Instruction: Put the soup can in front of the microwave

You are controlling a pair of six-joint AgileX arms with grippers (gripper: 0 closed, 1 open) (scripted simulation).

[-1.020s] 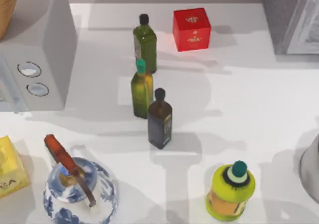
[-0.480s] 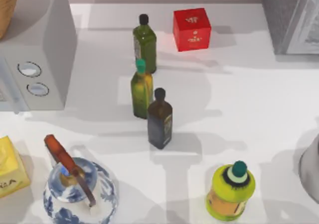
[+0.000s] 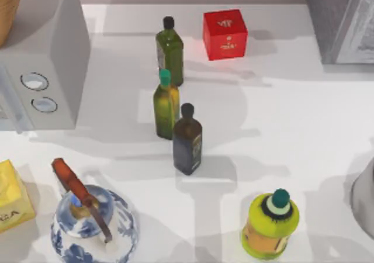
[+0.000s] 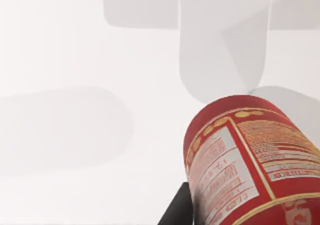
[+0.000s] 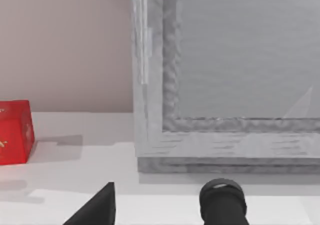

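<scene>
- The soup can [image 4: 250, 160], red with a white label panel and gold trim, sits close under the left wrist camera, above the white bench [image 4: 75, 60]; a dark finger [image 4: 175, 210] of the left arm shows right beside its lower side.
- Whether those jaws are clamped on the can cannot be told.
- The microwave [image 3: 41, 64] stands at the bench's left side in the top view, two silver-rimmed dials on its face.
- Three bottles stand capped mid-bench: a green bottle [image 3: 170, 51], a teal-capped bottle [image 3: 166, 104] and a dark bottle [image 3: 187, 140].
- A red cube box [image 3: 225, 34] sits behind them; a yellow-green jar [image 3: 270, 225], teal cap on, stands near the front.
- The right wrist view faces a darker grey box [image 5: 225, 75]; its jaws' state cannot be told.
</scene>
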